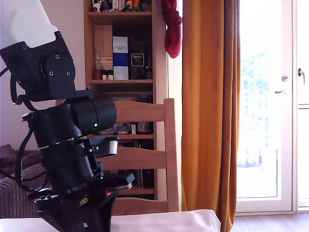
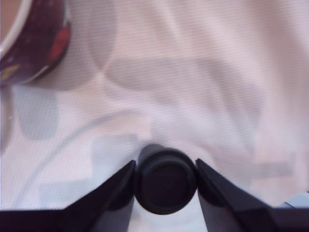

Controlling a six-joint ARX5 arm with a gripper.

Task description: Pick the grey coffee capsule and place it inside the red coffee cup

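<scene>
In the wrist view a dark round coffee capsule (image 2: 165,180) sits between my two black fingers (image 2: 116,191), which press against its sides, so my gripper (image 2: 165,186) is shut on it over the white cloth (image 2: 193,87). The red coffee cup (image 2: 34,41), dark maroon with a white rim, shows only partly at the picture's corner, apart from the capsule. In the exterior view the black arm (image 1: 67,140) fills the view's left, bent down toward the white-covered table (image 1: 164,220); capsule and cup are hidden there.
Behind the table stand a wooden chair (image 1: 145,159), a bookshelf (image 1: 120,48) with boxes and bottles, an orange curtain (image 1: 210,106) and a glass door (image 1: 270,106). A couch (image 1: 14,179) lies at the exterior view's left.
</scene>
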